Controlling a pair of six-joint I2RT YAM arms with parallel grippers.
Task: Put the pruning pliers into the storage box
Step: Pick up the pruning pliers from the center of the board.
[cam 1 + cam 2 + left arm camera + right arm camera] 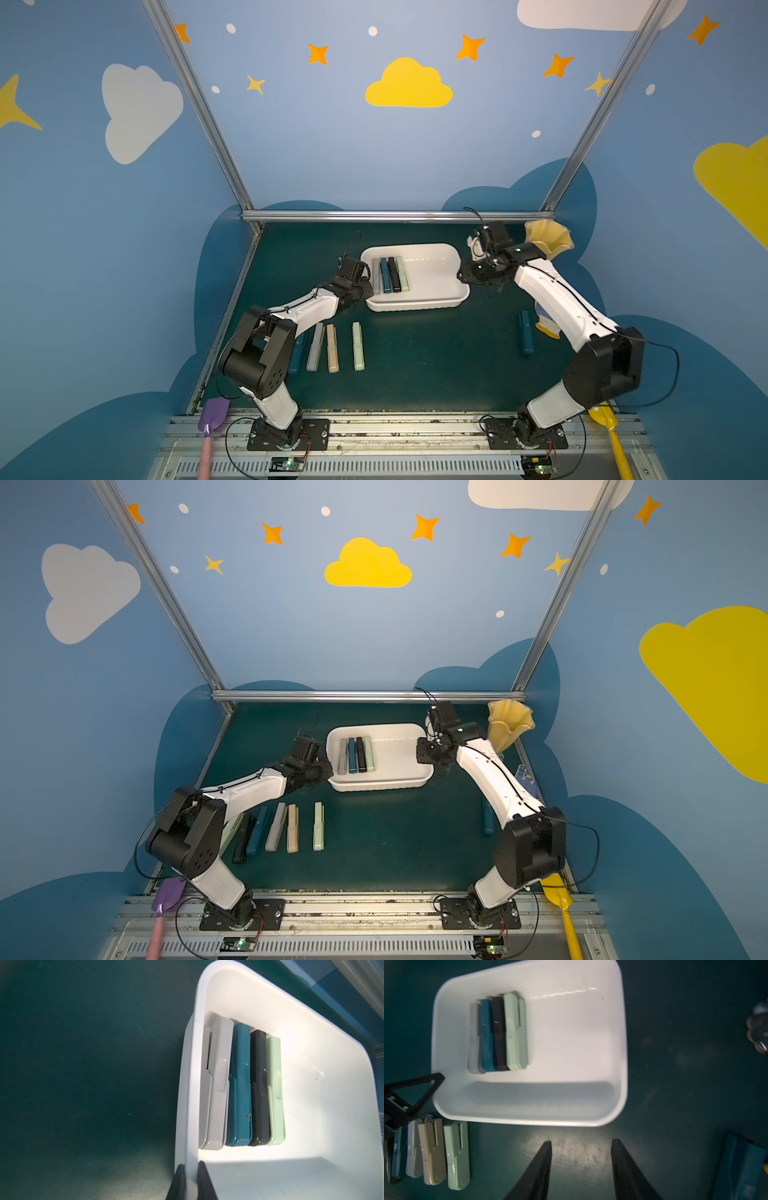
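I see the green table mat (436,365) and on it the white storage box (419,306). My left gripper (192,1167) is clamped on the box's rim, one finger inside, one outside. My right gripper (581,1142) hangs over the mat beside the box, jaws apart, holding nothing. Four pruning pliers (390,275) lie side by side inside the box. More pliers (293,829) lie in a row before it, and one teal pliers (525,332) lies alone at the right.
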